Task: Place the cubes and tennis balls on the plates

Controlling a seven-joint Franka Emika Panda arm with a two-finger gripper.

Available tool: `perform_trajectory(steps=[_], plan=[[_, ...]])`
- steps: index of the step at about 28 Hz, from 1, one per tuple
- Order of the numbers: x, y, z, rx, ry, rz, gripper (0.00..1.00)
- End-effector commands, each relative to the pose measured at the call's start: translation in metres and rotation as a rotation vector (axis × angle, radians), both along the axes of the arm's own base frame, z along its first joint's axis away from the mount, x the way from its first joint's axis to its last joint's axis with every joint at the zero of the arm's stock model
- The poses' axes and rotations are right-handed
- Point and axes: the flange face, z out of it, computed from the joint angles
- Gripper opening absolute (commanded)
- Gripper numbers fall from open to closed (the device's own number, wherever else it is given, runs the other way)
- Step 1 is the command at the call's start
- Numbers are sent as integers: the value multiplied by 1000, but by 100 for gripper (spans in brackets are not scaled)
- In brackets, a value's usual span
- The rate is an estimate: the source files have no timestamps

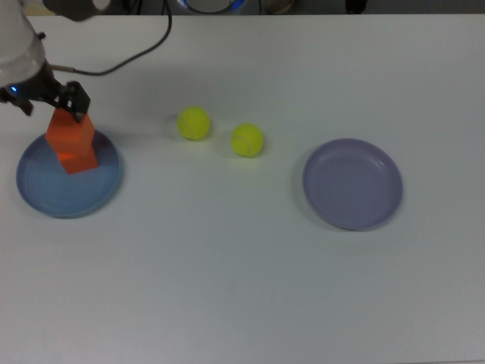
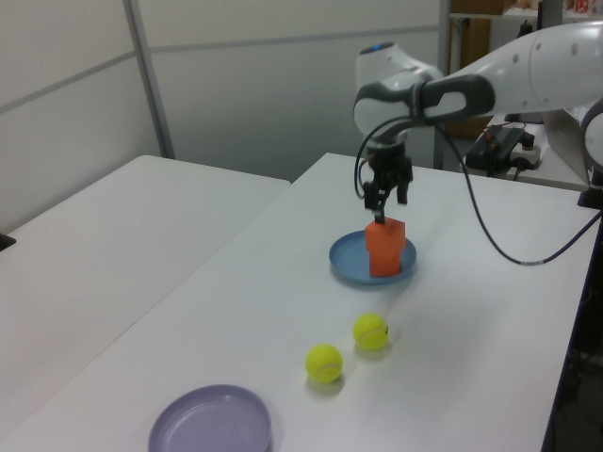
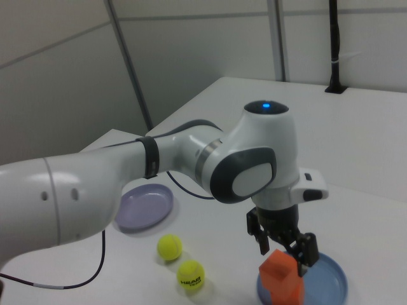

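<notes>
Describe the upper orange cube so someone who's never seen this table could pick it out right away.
Find the light blue plate at the top view's far left, under the white robot arm. Two orange cubes stand stacked on it; you want the upper cube, just below the gripper, whose black fingers are open. Unlike the lower cube, it rests on a cube, not the plate.

On the blue plate (image 2: 353,270) 2 orange cubes (image 2: 384,249) stand stacked; the gripper (image 2: 387,201) hangs just above them, fingers apart, touching neither. Nearer the camera than this plate lie 2 tennis balls (image 2: 371,331), and nearer still the lavender plate (image 2: 211,422)
</notes>
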Motion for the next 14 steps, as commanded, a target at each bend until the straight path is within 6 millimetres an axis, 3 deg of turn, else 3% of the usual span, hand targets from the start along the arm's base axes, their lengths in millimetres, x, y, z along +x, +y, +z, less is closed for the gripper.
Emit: perform_trajectory(steps=[1,4,8,9,14], plan=[[-22,-3,45,15,-17,48,100],[-36,9,76,38,-10,87,100],[-39,47,95,99,-27,141,100],[-32,81,88,116,-13,191,100],[-28,152,53,134,63,255,100]])
